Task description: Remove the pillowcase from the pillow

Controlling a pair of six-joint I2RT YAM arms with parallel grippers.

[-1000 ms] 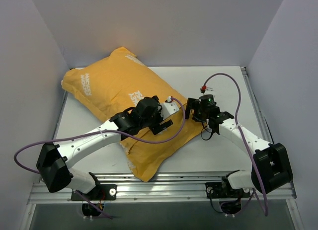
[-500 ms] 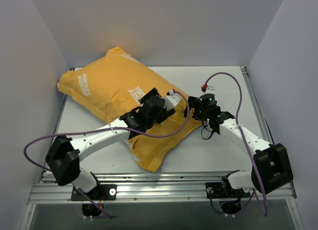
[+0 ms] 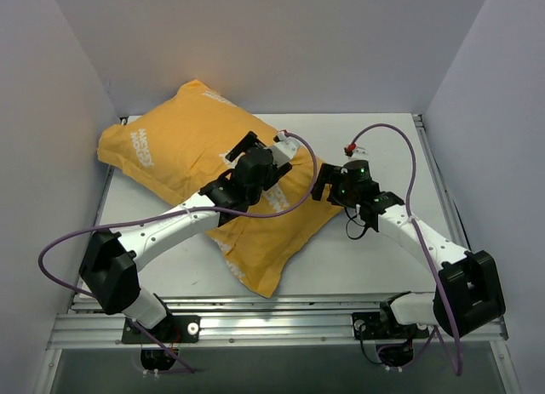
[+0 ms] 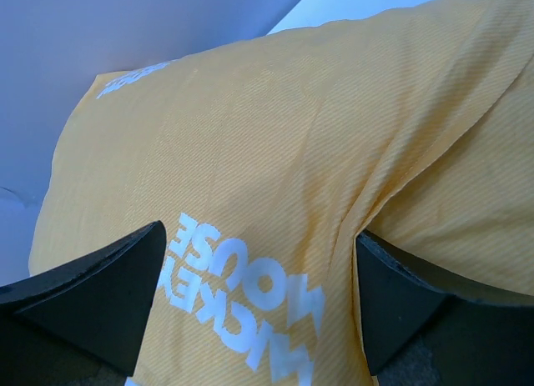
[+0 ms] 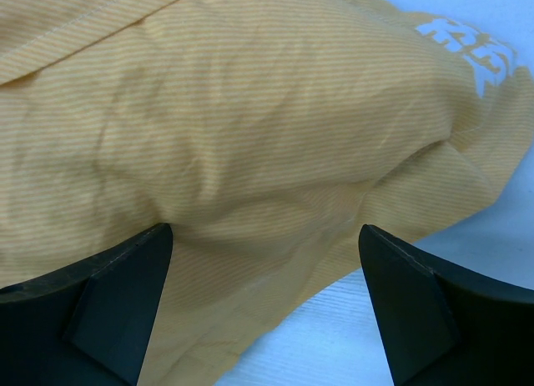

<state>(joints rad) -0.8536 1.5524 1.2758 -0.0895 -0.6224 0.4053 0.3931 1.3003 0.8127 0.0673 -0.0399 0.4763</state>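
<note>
The pillowcase (image 3: 196, 151) shows its orange-yellow face with white lettering and lies diagonally from the back left to the front middle of the white table (image 3: 383, 139). The white pillow is hidden inside it. My left gripper (image 3: 260, 149) hovers open over the middle of the pillowcase; in the left wrist view the lettered fabric (image 4: 275, 152) fills the space between my left gripper's (image 4: 259, 303) spread jaws. My right gripper (image 3: 322, 186) is open at the pillowcase's right edge; in the right wrist view my right gripper (image 5: 263, 311) straddles that fabric edge (image 5: 250, 136) above bare table (image 5: 350, 336).
Grey walls close in the left, back and right sides. A metal rail (image 3: 281, 317) runs along the near edge. Purple cables loop from both arms, with a red connector (image 3: 348, 150) above the right wrist.
My left gripper has moved away from the near edge, up over the pillowcase's middle. The pillowcase has shifted slightly back and left. My right gripper has stayed at the fabric edge.
</note>
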